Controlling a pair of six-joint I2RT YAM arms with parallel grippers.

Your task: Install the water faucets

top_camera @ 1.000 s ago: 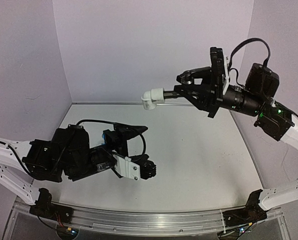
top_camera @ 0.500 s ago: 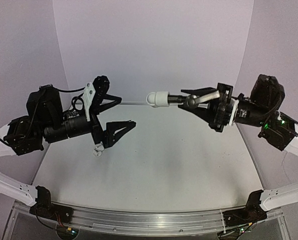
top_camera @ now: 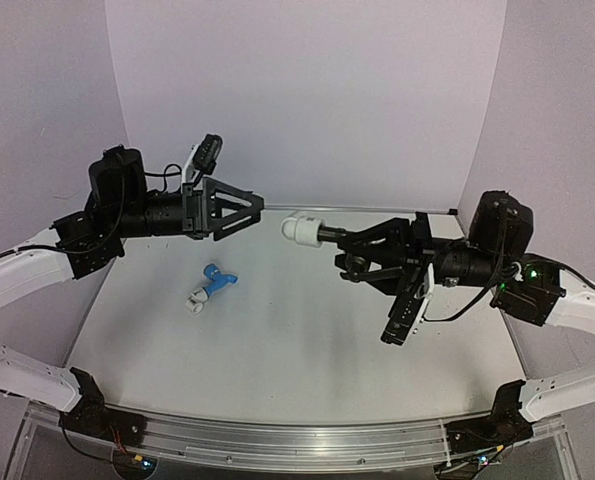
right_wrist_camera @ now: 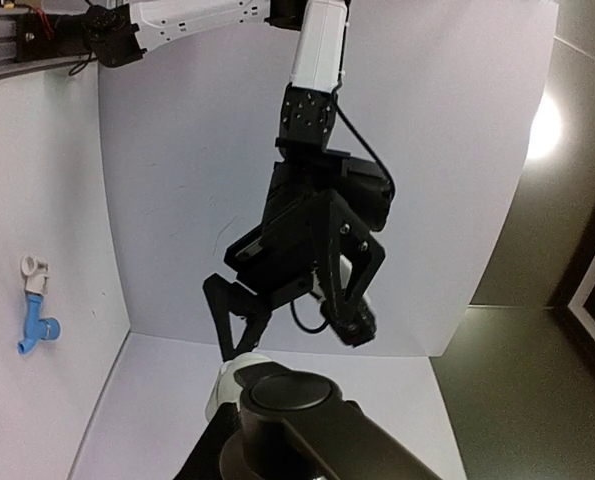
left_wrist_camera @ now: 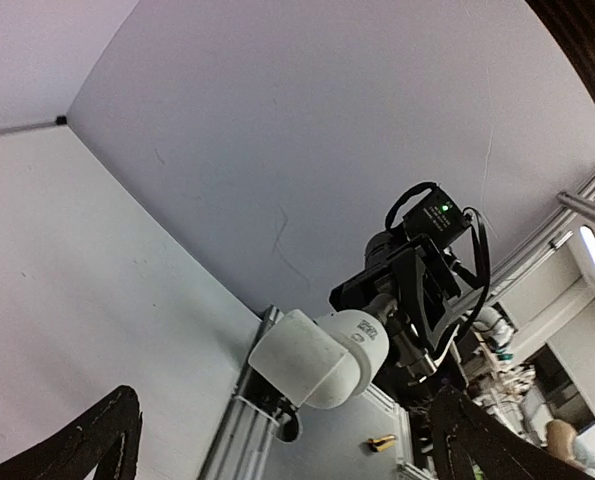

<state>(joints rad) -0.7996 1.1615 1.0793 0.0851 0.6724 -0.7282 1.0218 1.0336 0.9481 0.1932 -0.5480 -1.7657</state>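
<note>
Left pincer point(top_camera: 251, 213): jaws spread wide, nothing between them, hanging in the air above the table point(top_camera: 307, 340).

Right pincer point(top_camera: 349, 248): clamped on the rear part of the grey faucet point(top_camera: 331, 236). The faucet lies roughly level and sticks out from the fingers toward the left pincer.

The grey faucet's front end sits inside a white fitting point(top_camera: 300, 230), near the left pincer's tips with a gap between.

Blue faucet point(top_camera: 218, 277): flat on the table, below the left pincer, one end seated in a second white fitting point(top_camera: 196, 301).
</note>
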